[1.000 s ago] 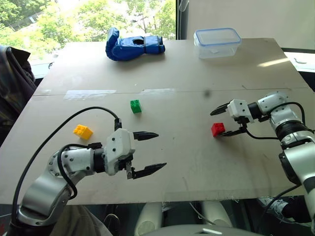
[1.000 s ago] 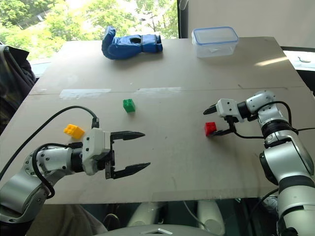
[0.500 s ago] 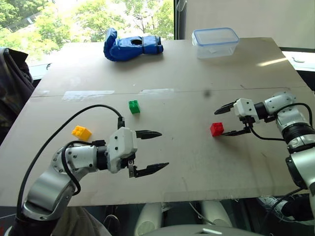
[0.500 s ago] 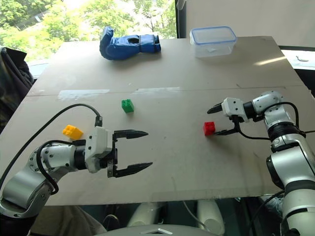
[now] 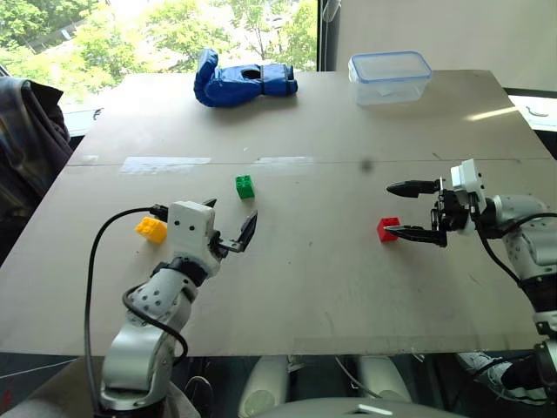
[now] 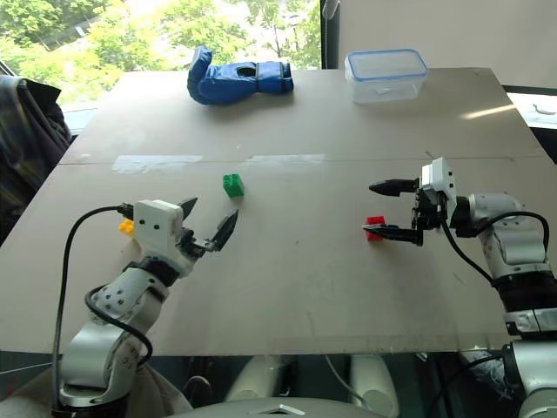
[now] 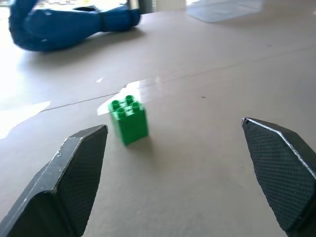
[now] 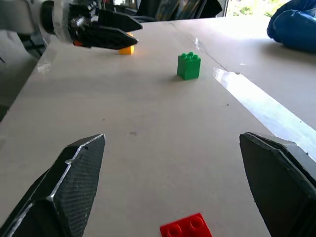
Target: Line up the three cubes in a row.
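Cubes: three studded blocks lie apart on the table [image 5: 348,296], not in a row.
Green cube [image 5: 244,186]: left of centre in the left eye view, upright with its studs up; in my left wrist view it sits ahead, between my two fingers' line of sight, touching neither.
Yellow cube [image 5: 150,229]: at the left of the frame, just beside the white body of my left wrist, lower than the green one.
Red cube [image 5: 387,229]: right of centre, at the tip of my right lower finger; I cannot tell whether it touches.
Left jaws [image 5: 231,223]: released and spread wide, empty, pointing toward the green cube from the lower left of the frame.
Right jaws [image 5: 402,209]: released and spread wide, empty, pointing leftward in the frame, with the red cube at the lower fingertip.
Blue glove [image 5: 244,83]: upper left of centre, near the far table edge.
Clear container [image 5: 389,77]: upper right of centre, lid on, well apart from the cubes.
Writing: I can read no brand, label or lettering on any of these.
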You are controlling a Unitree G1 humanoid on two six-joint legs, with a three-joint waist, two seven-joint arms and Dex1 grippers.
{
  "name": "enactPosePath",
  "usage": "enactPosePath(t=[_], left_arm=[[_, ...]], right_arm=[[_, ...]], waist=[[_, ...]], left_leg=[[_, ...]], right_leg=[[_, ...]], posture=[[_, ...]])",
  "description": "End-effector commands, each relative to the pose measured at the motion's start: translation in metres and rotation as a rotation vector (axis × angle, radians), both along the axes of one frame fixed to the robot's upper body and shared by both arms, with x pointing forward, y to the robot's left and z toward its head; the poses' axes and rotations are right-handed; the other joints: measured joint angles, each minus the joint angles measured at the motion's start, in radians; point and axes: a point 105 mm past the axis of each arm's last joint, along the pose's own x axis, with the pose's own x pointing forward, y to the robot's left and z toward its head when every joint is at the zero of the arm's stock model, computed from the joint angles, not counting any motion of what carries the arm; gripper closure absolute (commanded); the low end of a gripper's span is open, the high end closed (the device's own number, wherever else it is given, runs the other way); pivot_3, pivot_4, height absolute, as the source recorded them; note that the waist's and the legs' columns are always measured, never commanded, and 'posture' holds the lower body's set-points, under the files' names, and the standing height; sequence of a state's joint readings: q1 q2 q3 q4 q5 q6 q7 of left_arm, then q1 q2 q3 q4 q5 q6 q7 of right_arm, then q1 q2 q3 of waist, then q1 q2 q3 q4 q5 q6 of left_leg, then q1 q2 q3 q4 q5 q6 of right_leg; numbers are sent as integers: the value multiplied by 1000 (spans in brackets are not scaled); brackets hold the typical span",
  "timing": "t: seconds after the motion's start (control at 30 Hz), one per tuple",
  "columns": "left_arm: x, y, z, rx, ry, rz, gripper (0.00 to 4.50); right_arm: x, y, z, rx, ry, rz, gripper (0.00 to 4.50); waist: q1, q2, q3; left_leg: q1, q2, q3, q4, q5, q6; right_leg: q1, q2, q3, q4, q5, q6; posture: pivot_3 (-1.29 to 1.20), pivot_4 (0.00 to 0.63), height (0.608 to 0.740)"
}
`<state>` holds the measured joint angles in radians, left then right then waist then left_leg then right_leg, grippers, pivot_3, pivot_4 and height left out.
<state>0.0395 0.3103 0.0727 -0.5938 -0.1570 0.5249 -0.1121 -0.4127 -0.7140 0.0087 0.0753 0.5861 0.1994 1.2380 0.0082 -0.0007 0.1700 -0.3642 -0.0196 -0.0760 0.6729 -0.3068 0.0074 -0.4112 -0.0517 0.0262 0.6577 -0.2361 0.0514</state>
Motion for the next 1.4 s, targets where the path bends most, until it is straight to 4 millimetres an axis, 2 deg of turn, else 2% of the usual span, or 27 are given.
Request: enactPosePath(t=[0.03, 0.2, 0.47, 0.63, 0.9, 1.1, 1.2, 1.37, 1.4], left_arm=[[12, 5, -2, 106, -32, 162, 46], [39, -4, 0, 53, -60, 194, 46], [72, -19, -10, 41, -40, 149, 46], [78, -20, -16, 35, -29, 144, 46], [93, -22, -21, 27, -22, 147, 46], [98, -28, -25, -4, -18, 147, 46], [98, -26, -27, 1, -9, 171, 959], [98, -18, -32, -3, 12, 224, 3222], [98, -17, -33, -4, 16, 231, 3246]], right_arm=[[-5, 3, 25, 94, -54, -111, 28], [-11, 6, 22, 97, -79, -192, 28], [-5, 5, 25, 94, -126, -299, 28], [-12, 1, 27, 124, -93, -284, 28], [-21, -24, 23, 124, -57, -274, 28], [-28, -40, 21, 88, -54, -257, 28], [-28, -42, 20, 78, -56, -252, 0], [-26, -45, 19, 72, -61, -260, 0], [-26, -46, 18, 70, -61, -261, 0]], waist=[[1, 0, 0], [7, -1, 0], [3, -3, -1], [3, -3, -1], [5, -4, -1], [4, -4, -1], [5, -5, -1], [5, -5, -1], [5, -5, -1]], left_leg=[[0, -1, 0, 0, 0, 0], [0, -1, 0, 0, 2, -3], [0, -3, 0, 1, 3, -4], [-1, -3, 0, 1, 3, -4], [-1, -4, -1, 1, 3, -4], [0, -4, 0, 1, 3, -4], [-1, -4, 0, 2, 3, -4], [0, -4, 0, 2, 3, -4], [0, -4, 0, 2, 3, -4]], right_leg=[[0, 1, 0, 0, 0, 0], [0, 1, 0, 0, 0, 0], [0, 2, 0, -1, 0, 0], [0, 2, 0, -1, 0, 0], [0, 2, -1, -1, 0, 0], [0, 3, 0, 0, 0, 0], [0, 2, 0, 0, 0, 0], [0, 2, 0, 0, 0, 0], [0, 2, 0, 0, 0, 0]], posture=[[0, 150, 740], [0, 150, 740], [0, 150, 740], [0, 150, 740], [0, 150, 740], [0, 150, 740], [0, 150, 740], [0, 150, 740], [0, 150, 740]])
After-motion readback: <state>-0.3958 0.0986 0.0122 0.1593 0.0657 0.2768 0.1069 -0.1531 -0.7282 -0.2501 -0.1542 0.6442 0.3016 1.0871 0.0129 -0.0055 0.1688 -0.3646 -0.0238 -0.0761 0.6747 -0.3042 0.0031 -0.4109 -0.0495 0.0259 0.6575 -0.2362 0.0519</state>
